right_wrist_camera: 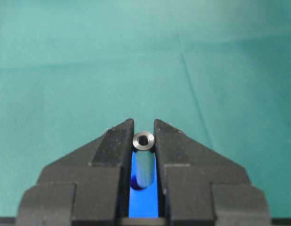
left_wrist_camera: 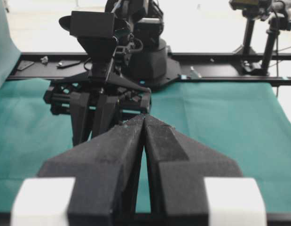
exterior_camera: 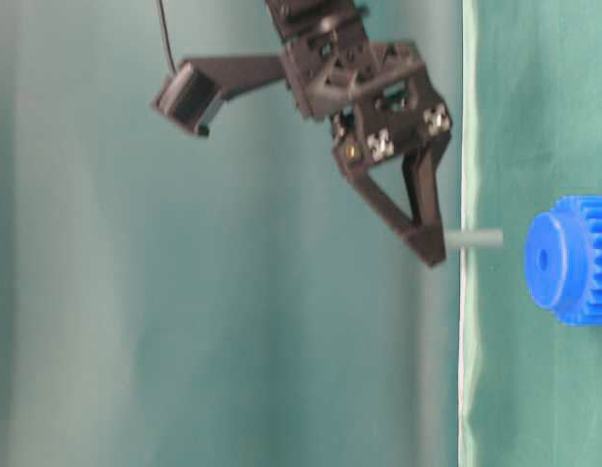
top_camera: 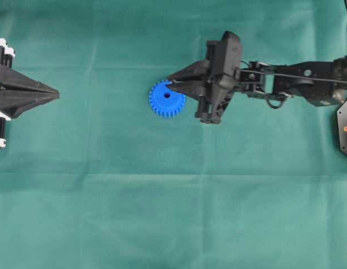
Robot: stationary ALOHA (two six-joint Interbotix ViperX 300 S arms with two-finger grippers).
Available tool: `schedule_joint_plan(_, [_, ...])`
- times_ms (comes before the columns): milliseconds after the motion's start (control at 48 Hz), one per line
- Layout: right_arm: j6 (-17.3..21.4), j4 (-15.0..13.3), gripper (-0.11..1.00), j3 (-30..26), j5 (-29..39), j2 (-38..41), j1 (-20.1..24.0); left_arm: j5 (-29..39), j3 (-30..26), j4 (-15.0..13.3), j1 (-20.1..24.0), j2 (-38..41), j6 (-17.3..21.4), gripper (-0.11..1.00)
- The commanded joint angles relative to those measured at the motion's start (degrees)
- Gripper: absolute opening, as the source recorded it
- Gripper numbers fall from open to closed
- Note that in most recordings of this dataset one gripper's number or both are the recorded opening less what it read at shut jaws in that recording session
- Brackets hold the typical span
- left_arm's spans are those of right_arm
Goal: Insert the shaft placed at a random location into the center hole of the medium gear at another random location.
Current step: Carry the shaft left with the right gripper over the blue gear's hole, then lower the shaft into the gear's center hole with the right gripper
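Note:
The blue medium gear point(top_camera: 166, 98) lies flat on the green cloth, its center hole point(top_camera: 166, 95) showing. My right gripper point(top_camera: 170, 84) hovers over the gear's upper edge, shut on the shaft point(right_wrist_camera: 143, 140), a short grey pin pinched between the fingertips. In the table-level view the shaft point(exterior_camera: 476, 238) sticks out of the right gripper point(exterior_camera: 433, 249) toward the gear point(exterior_camera: 573, 258), with a small gap to the hub and its center hole point(exterior_camera: 543, 260). Blue gear point(right_wrist_camera: 143, 202) fills the slot behind the shaft. My left gripper point(top_camera: 55, 95) rests shut at the left edge, empty point(left_wrist_camera: 144, 118).
Green cloth point(top_camera: 173, 213) covers the whole table. The right arm point(top_camera: 296, 78) reaches in from the right edge, beside a black mount with a red light point(top_camera: 346, 129). Behind the cloth run a black rail point(left_wrist_camera: 220, 70) and stand poles point(left_wrist_camera: 270, 42).

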Motion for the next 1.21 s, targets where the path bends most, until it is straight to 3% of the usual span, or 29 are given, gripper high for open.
schedule_joint_plan(0, [-0.44, 0.0, 0.13, -2.64, 0.35, 0.09, 0.35, -0.26, -1.05, 0.09, 0.09, 0.53, -0.09, 0.0])
schedule_joint_plan(1187, [-0.35, 0.26, 0.13, -2.55, -2.2, 6.5, 0.26, 0.18, -1.05, 0.09, 0.09, 0.44, 0.0, 0.0])
